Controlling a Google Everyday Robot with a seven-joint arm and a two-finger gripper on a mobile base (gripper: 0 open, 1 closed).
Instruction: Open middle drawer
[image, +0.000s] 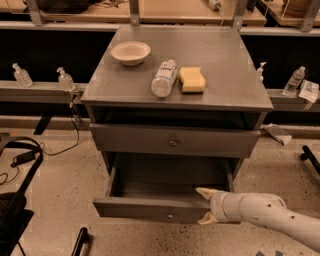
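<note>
The middle drawer (150, 208) is pulled out at the bottom of the grey cabinet. It has a flat grey front, a small round knob (170, 216) and a shallow grey tray. My gripper (206, 205) is at the right end of the drawer front. It is open, with one fingertip (204, 191) over the tray's front edge and the other (206, 218) low in front of the panel. My white arm (270, 215) comes in from the lower right.
Above the open drawer is a shut drawer front (173, 143) with a knob. The cabinet top (225, 55) carries a bowl (130, 52), a lying bottle (163, 78) and a yellow sponge (192, 80). Small bottles stand on side rails. A black frame (20, 165) is at left.
</note>
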